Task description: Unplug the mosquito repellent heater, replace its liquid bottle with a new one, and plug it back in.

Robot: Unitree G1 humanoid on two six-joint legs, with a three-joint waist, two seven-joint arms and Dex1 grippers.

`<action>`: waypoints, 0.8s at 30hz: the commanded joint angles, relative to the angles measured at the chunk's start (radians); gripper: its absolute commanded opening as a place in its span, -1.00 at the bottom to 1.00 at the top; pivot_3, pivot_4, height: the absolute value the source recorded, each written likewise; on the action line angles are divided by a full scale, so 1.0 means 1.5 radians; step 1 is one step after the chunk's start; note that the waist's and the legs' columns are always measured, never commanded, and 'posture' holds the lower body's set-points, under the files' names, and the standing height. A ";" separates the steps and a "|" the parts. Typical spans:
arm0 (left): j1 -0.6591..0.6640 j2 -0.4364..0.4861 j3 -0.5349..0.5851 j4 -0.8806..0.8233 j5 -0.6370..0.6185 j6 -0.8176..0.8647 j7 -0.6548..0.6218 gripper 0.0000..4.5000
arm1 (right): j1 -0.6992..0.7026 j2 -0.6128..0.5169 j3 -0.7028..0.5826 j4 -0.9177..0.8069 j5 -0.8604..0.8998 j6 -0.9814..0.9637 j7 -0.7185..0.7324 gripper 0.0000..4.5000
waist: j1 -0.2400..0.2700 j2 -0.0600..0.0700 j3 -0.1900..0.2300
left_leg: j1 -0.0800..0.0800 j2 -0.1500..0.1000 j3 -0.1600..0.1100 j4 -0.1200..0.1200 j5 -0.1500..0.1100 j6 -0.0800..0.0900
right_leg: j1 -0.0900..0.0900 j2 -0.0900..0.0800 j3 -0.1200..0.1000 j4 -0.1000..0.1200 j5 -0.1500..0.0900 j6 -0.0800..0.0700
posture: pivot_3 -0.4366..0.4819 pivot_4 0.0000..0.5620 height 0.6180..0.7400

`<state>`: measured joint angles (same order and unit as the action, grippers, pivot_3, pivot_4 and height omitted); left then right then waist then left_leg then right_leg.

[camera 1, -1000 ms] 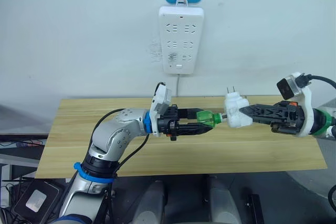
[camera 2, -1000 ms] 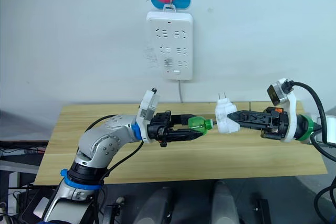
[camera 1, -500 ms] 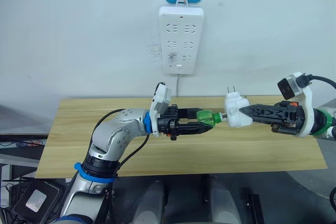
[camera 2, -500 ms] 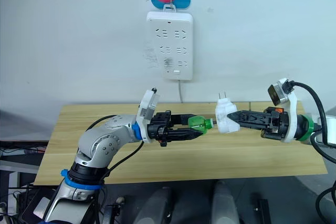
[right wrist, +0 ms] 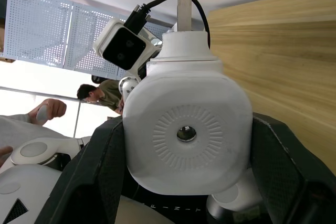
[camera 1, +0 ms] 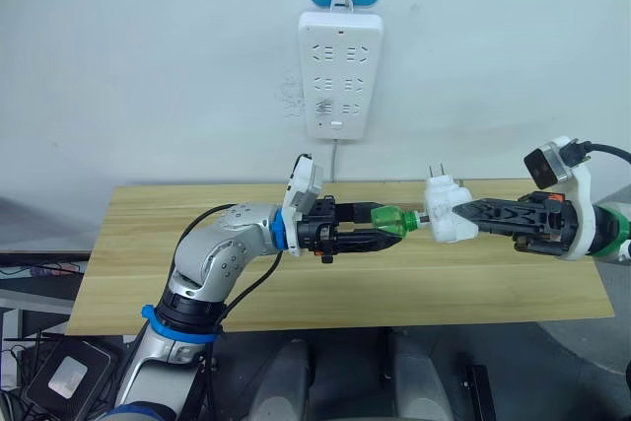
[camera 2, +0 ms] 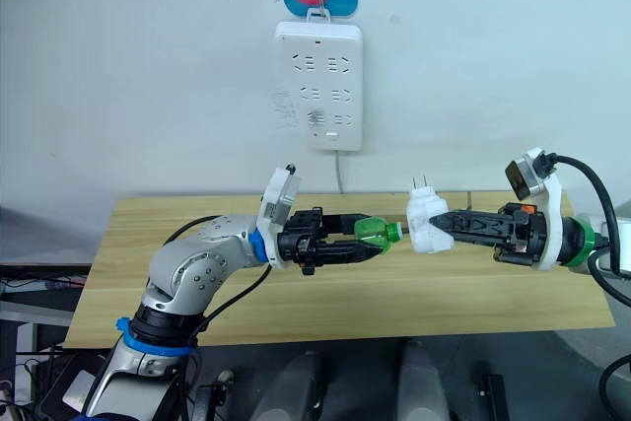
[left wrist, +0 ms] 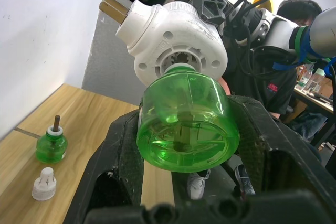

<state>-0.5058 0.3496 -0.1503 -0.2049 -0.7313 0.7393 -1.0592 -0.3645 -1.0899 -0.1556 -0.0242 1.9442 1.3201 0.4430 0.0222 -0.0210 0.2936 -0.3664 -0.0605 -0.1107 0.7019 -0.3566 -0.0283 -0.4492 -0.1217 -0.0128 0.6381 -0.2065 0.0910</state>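
Note:
The mosquito repellent heater (camera 1: 446,214), a small white rounded unit with its two plug prongs pointing up, hangs above the table with my right gripper (camera 1: 463,216) shut on it. Its vented face (right wrist: 186,129) looks toward the right wrist camera. My left gripper (camera 1: 380,229) is shut on a green liquid bottle (camera 1: 391,221) lying sideways. The bottle's wick reaches the heater's round socket. I cannot tell how far in it sits. A second green bottle (left wrist: 51,145) with a wick stands on the table beside a white cap (left wrist: 43,183).
A tall white power strip (camera 1: 340,74) hangs on the wall under a pink fish hook, its cord dropping behind the wooden table (camera 1: 296,293). A person (left wrist: 294,17) sits in the background behind the right arm.
My right gripper and the heater have drifted slightly to the right. The left gripper and green bottle have stayed where they were, the wick still reaching the heater.

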 commanded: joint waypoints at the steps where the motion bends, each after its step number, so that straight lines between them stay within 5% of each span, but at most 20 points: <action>1: -0.011 -0.012 0.001 -0.031 -0.019 -0.006 -0.001 0.00 | -0.001 -0.003 0.001 -0.033 0.019 0.008 0.010 0.32 | 0.000 0.000 0.000 | 0.000 0.000 0.000 0.000 0.000 0.000 | 0.000 0.000 0.000 0.000 0.000 0.000 | 0.01 0.10 1.00; 24: -0.016 -0.003 0.005 -0.032 -0.018 0.003 -0.013 0.00 | -0.026 0.006 -0.004 0.010 0.019 0.013 -0.013 0.32 | 0.000 0.000 0.001 | 0.000 0.000 0.000 -0.001 0.000 0.000 | 0.000 0.000 0.000 -0.001 0.000 0.000 | 0.00 0.16 1.00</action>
<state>-0.5100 0.3539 -0.1401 -0.2158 -0.7308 0.7569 -1.0589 -0.3876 -1.0725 -0.1558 -0.0041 1.9464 1.3325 0.4243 0.0219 -0.0215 0.2951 -0.3668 -0.0603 -0.1108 0.7009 -0.3566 -0.0282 -0.4492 -0.1217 -0.0131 0.6361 -0.2064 0.0911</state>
